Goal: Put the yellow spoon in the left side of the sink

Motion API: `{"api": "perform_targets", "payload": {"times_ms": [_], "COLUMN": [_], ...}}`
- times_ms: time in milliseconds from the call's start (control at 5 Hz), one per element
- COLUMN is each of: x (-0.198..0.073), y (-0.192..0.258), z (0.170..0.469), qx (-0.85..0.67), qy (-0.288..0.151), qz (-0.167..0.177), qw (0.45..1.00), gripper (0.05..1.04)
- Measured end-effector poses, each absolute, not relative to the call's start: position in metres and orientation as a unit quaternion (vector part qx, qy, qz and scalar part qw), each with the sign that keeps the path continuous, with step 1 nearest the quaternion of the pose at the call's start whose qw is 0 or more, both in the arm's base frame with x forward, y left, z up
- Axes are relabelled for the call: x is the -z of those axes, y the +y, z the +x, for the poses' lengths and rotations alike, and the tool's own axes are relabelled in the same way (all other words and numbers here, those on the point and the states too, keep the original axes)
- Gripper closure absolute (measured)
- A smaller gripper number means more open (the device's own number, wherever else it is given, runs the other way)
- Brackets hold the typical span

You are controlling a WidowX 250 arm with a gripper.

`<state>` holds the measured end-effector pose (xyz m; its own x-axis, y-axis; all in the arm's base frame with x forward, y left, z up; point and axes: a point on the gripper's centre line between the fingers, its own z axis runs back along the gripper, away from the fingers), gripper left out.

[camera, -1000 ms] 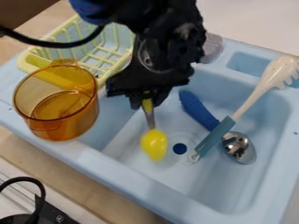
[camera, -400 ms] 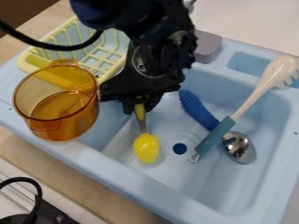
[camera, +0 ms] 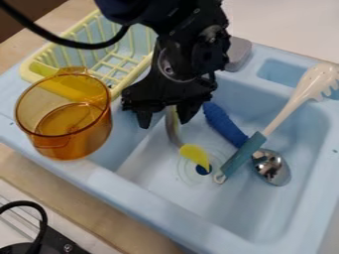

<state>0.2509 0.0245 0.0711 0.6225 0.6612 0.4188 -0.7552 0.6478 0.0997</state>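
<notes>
Right, my claw (camera: 166,118) gapes wide, holding nothing; the yellow spoon (camera: 193,153) beneath it seems placed, so I should lift clear.

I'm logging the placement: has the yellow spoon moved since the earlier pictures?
Yes. The bowl of the yellow spoon has shifted rightward in the view: it was left of the drain hole and now overlaps its edge.

a toy kitchen, shown by the pale blue play sink (camera: 149,201) and dish rack (camera: 136,74).
</notes>
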Motion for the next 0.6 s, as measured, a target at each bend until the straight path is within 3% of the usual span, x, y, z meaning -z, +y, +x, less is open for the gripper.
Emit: {"api": "perform_targets", "payload": {"times_ms": [200, 600], "x": [-0.0729, -0.0746], "y": [0.0261, 0.0276], "z": [0.2509, 0.249], "qx": [-0.397, -0.4], "qy": [-0.167, -0.165], "qz": [0.147, 0.153], "qw": [0.89, 0.889], "gripper": [0.095, 0.095]}}
